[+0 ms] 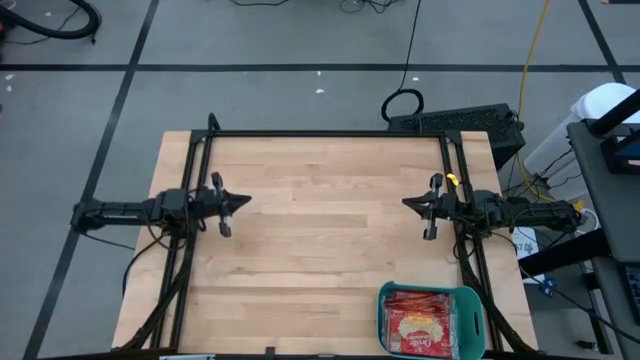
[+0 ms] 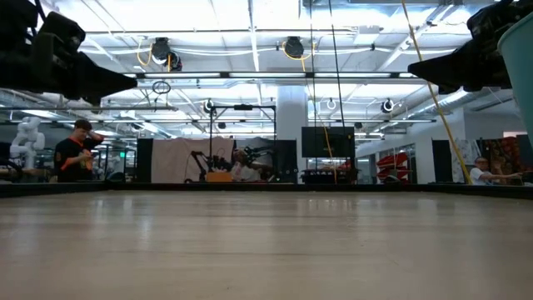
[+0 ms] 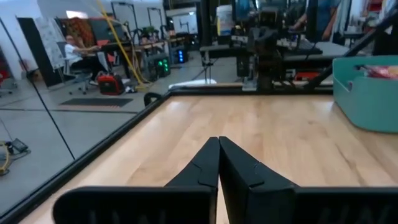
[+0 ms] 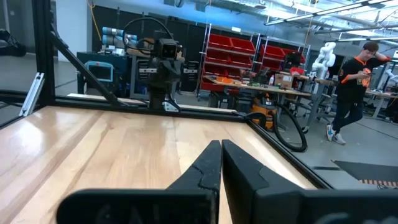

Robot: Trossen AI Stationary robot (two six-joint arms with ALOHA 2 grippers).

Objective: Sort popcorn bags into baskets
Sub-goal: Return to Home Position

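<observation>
The popcorn bags [image 1: 420, 325] lie piled inside the teal basket [image 1: 474, 305] at a right-hand corner of the desk [image 1: 320, 250]. The left hand [image 1: 243, 203] and right hand [image 1: 407, 203] hover over opposite sides, pointing at each other well apart. Each has its fingers pressed together, holding nothing.

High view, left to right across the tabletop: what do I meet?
Going rightward: left pincer → bare wood of the table → right pincer. The teal basket of popcorn bags overlaps the right pincer's span, so unplaced.
</observation>
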